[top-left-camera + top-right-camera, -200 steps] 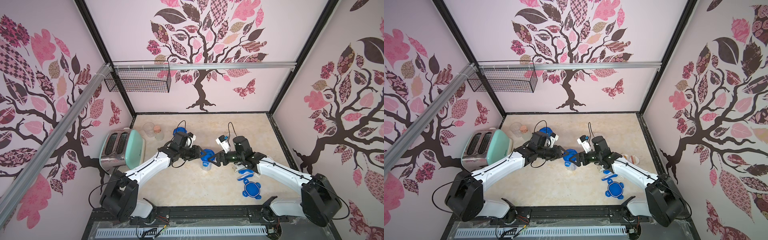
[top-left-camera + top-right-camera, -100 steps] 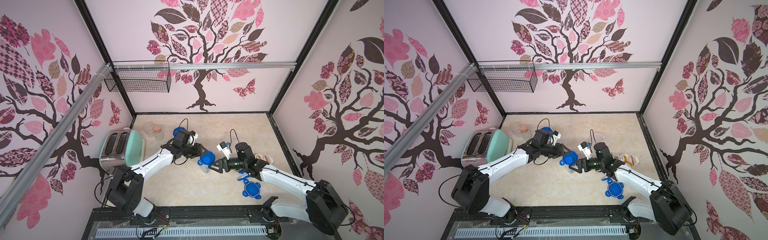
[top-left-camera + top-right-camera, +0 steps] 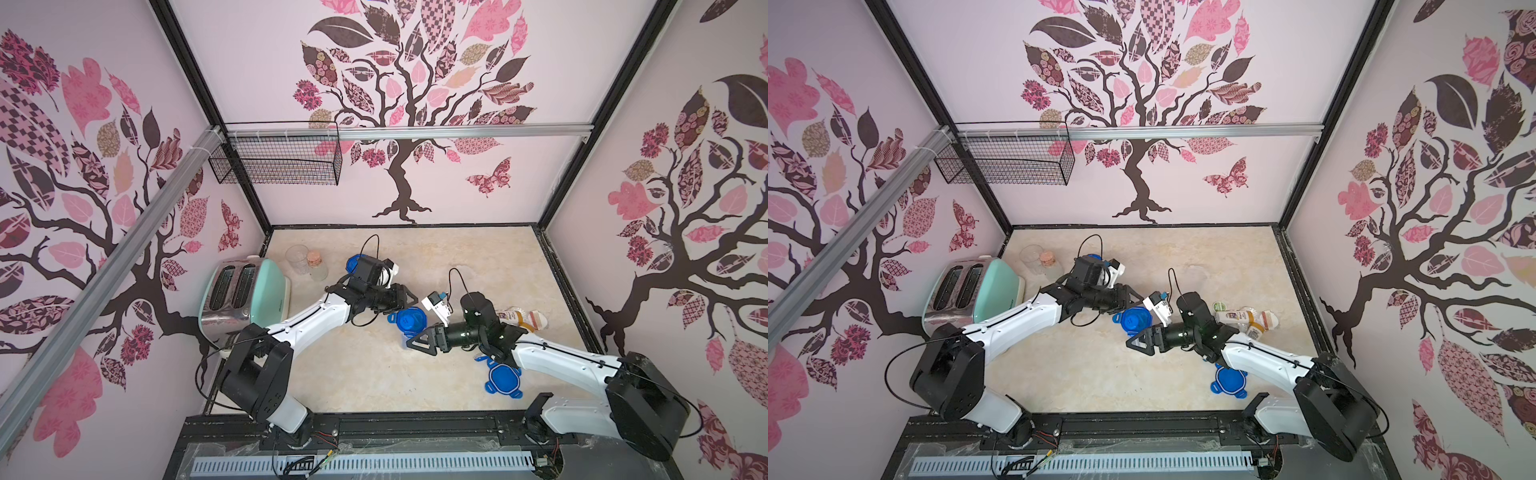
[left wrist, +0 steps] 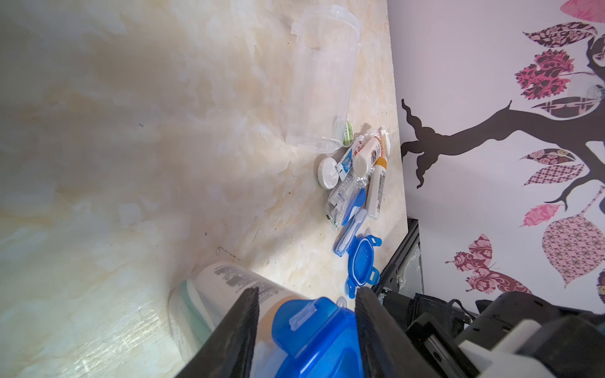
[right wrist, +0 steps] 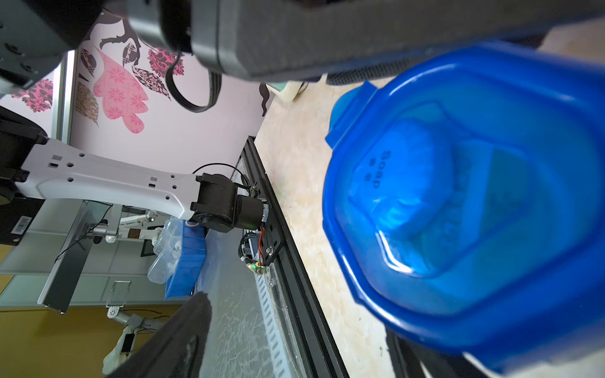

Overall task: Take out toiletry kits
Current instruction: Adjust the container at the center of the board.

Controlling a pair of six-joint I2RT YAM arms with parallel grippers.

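Left gripper (image 4: pixel 306 294), part open, flanks the clear plastic, blue-lidded canister (image 3: pixel 407 321); right gripper (image 3: pixel 419 345) stands released beside that canister. Toiletry kits (image 4: pixel 357 176), glossy white bottles (image 4: pixel 365 155), tube (image 4: pixel 346 160), round tub (image 4: pixel 328 172), lie heaped on the marbled worktop (image 4: pixel 163 163), apart from it.

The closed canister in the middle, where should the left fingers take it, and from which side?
Probably the clear wall just under the blue lid, coming in level from the left. The canister stands upright and its clips stick out around the lid, so a side grip on the body leaves them free. The left fingers flank it.
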